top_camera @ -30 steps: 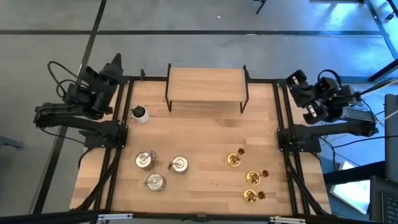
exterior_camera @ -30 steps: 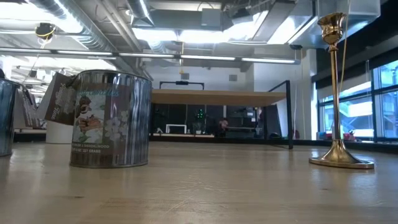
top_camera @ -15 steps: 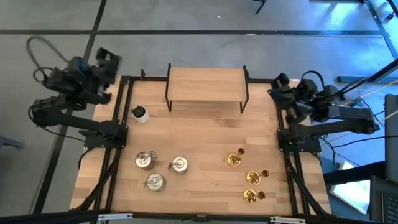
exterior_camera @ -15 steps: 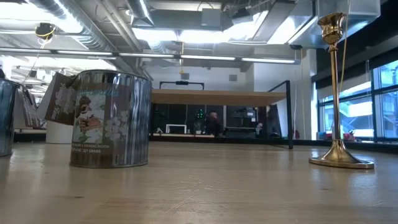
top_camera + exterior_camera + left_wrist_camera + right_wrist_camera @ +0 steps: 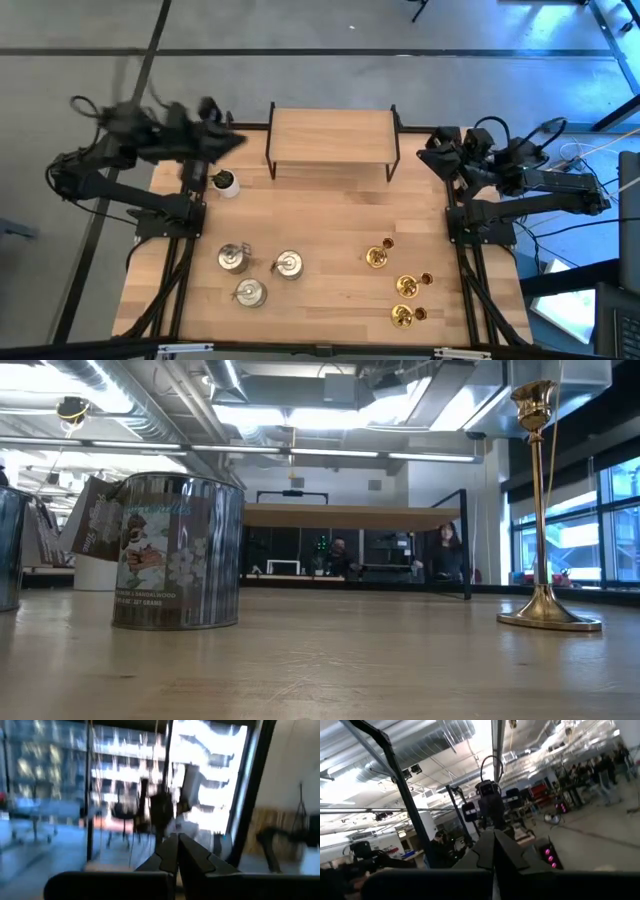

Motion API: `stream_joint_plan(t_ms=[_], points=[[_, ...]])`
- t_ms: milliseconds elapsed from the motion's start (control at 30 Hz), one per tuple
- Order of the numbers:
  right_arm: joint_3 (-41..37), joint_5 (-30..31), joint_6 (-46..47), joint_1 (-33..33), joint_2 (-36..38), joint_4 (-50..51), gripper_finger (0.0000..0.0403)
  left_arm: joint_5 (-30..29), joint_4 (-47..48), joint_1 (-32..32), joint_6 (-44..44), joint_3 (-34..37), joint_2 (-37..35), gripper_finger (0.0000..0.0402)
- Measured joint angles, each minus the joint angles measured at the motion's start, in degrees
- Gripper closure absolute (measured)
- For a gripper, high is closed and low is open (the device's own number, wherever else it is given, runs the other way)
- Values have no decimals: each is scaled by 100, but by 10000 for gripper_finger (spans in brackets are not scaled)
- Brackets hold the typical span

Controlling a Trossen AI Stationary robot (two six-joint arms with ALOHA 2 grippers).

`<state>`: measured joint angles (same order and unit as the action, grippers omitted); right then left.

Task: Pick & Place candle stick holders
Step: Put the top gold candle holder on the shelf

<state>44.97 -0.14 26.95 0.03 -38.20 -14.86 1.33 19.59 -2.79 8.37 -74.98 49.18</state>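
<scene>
Candle stick holders [image 5: 400, 287] well apart from both arms' closed fingers [image 5: 176, 851]

The table [image 5: 320, 230] is seen from overhead and level from its surface; the wrist views face the room.

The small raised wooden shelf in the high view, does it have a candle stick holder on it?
No, the shelf top is bare.

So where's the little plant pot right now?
High view: the plant pot sits at the table's far left, beside the wooden shelf, under the left gripper.
</scene>
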Motion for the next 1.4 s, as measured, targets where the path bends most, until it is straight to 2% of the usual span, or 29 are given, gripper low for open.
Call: stream_joint_plan(t_ms=[133, 267, 567, 733, 833, 967, 1100, 1200, 1400], points=[[0, -11, 626, 0, 0, 239, 396, 383, 1011, -36, -185, -17, 152, 396], [0, -339, 1316, -1, 0, 542, 396, 427, 1718, -22, 115, -12, 398, 396], [0, -2096, 2919, 177, -189, 1371, 396, 171, 3212, -164, 249, -8, 1017, 396], [0, -2868, 3954, 433, -362, 1606, 396, 162, 3383, -156, 45, -8, 1223, 396], [0, -3060, 4371, 654, -483, 1596, 396, 180, 3383, -107, -18, -8, 1298, 396], [0, -3075, 5169, 958, -663, 1594, 395, 178, 3382, -87, -18, -8, 1344, 395], [53, -2942, 5339, 1194, -888, 1622, 381, 169, 3382, -90, -18, -8, 1354, 395], [355, -2383, 4807, 1424, -1125, 1618, 358, 169, 3382, -90, -18, -8, 1364, 395], [1714, -847, 2668, 1706, -1747, 1774, 284, 57, 3378, -90, -18, -8, 1360, 396]])
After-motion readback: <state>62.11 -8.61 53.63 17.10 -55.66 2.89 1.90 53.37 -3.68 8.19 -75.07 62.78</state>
